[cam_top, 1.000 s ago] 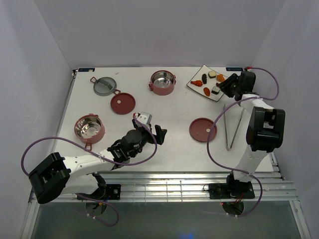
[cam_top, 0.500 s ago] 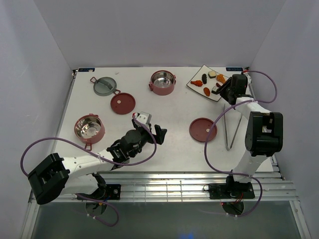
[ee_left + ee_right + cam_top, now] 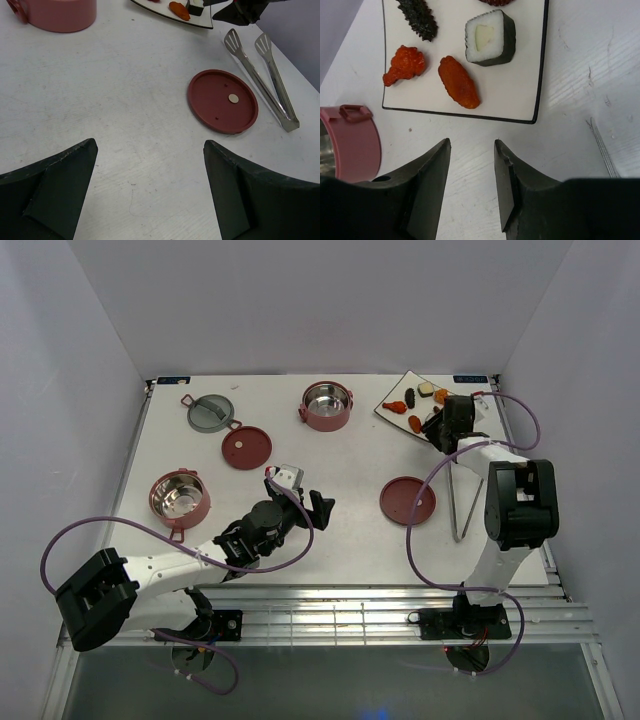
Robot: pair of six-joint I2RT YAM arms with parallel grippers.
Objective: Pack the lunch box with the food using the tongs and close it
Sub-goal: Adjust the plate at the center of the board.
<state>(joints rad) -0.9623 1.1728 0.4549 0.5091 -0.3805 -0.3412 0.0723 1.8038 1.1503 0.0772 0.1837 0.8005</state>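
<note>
White table bore unreadable blue tags. Left gripper gaped wide at seven o'clock; right gripper, at two, half-parted, empty.

shiny metal tongs, matt table

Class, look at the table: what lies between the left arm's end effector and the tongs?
A flat red disc lid lies on the table between the left end effector and the tongs. The top external view shows this most clearly.
</note>
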